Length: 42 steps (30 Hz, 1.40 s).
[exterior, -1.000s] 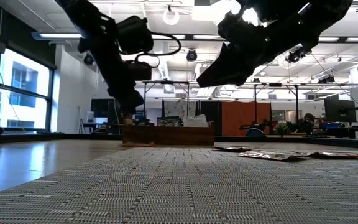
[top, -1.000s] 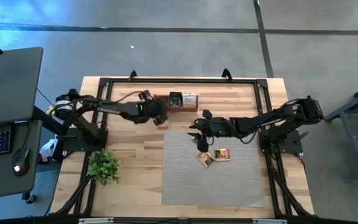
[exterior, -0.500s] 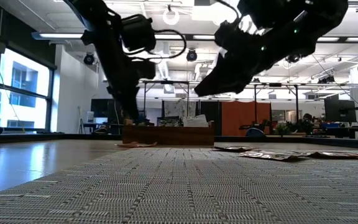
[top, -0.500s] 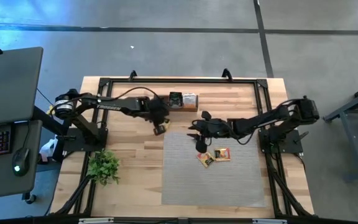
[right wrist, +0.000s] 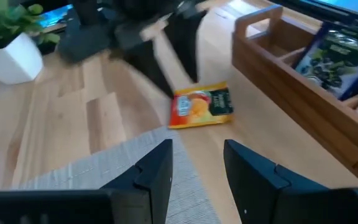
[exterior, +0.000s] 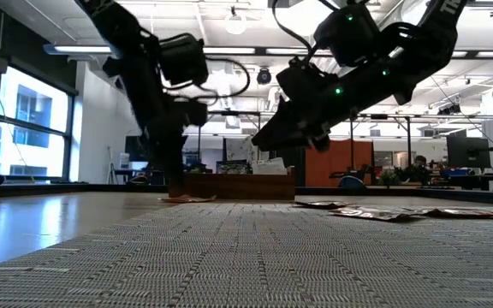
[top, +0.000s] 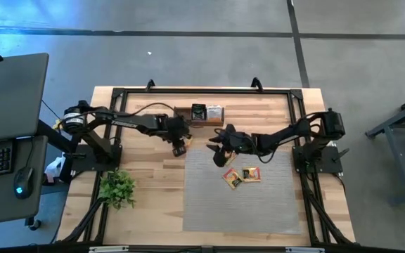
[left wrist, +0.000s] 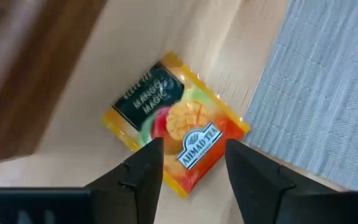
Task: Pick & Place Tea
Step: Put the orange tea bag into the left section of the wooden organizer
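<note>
My left gripper (left wrist: 188,165) has just sprung apart, and the orange-yellow mango tea sachet (left wrist: 174,120) it carried now lies flat on the bare wooden tabletop (top: 146,190), just off the grey woven mat (top: 241,204) and short of the wooden organiser box (top: 199,114) at about one o'clock from it. So that drop missed the box. My right gripper (right wrist: 197,165) hovers nearby, fingers apart, holding nothing. Three more sachets (top: 242,176) wait on the mat.

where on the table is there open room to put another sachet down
Free: the near part of the grey mat below the three sachets, and the bare wood between the plant and the mat's left edge. Crowded: the strip in front of the wooden box, where the mango sachet lies under the left gripper, the right gripper beside it.
</note>
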Available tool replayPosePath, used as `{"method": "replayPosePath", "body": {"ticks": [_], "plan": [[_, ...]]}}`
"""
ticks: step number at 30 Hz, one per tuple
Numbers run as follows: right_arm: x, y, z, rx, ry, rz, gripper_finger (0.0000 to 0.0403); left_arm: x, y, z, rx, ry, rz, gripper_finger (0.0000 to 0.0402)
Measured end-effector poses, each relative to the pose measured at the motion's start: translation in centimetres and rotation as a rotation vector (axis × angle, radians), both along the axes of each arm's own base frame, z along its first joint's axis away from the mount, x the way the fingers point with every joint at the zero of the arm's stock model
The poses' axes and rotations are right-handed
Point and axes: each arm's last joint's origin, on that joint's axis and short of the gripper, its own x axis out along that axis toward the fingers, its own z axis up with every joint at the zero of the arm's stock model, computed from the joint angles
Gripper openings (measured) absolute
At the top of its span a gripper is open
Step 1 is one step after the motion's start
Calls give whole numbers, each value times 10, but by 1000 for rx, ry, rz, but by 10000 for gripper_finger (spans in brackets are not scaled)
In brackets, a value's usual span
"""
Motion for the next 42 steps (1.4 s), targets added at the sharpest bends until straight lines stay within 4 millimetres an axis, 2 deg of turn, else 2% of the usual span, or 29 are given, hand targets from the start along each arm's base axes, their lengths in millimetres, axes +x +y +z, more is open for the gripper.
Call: {"method": "replayPosePath", "body": {"ticks": [8, 15, 21, 27, 32, 36, 42], "plan": [[-1, -3, -1, 2, 17, -9, 139, 3, -29, -23, -19, 42, -37, 172], [-1, -3, -3, 2, 29, -8, 139, 5, -67, -23, -58, 40, -83, 172], [-2, -3, -3, 2, 36, -8, 139, 2, -90, -11, -64, 10, -75, 172], [-2, -3, -3, 2, 37, -7, 139, 15, -84, 17, 26, -68, -21, 172], [-2, -3, -3, 2, 40, -8, 139, 19, -63, 22, 77, -67, -38, 172], [-2, -3, -4, 2, 52, -6, 139, 16, -47, 3, 66, 13, -24, 172], [-3, -3, -5, 3, 64, -6, 139, 15, -42, -23, 23, 101, -50, 172]]}}
